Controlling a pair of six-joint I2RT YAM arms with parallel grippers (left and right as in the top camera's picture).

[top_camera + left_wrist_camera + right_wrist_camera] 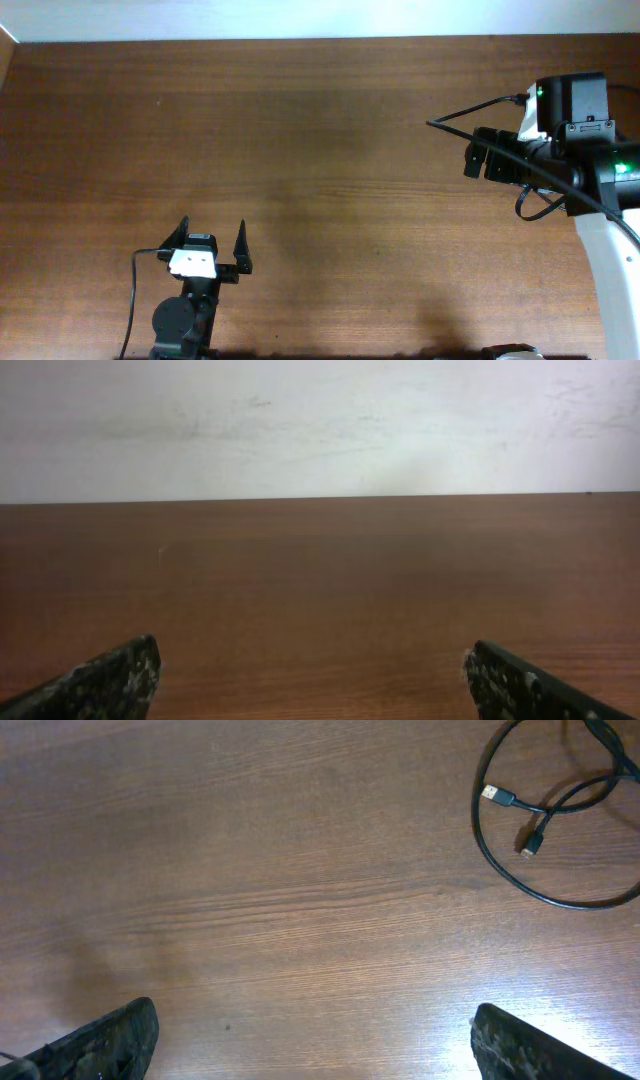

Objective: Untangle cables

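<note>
Thin black cables point(475, 812) lie in a loose loop on the wooden table at the top right of the right wrist view. Two small plug ends point(493, 793) rest inside the loop, and part of the loop runs out of frame. My right gripper point(310, 1020) is open and empty above bare wood, well short of the loop. In the overhead view it point(470, 160) points left at the table's right side, and a thin black loop point(522, 205) shows beneath the arm. My left gripper point(212, 245) is open and empty near the front left, far from the cables; it shows too in the left wrist view point(310, 660).
The brown wooden table point(300, 130) meets a white wall along its far edge. The right arm's own thicker black wire point(470, 110) arcs out to the left above the table. The right arm's white link shows at the front right.
</note>
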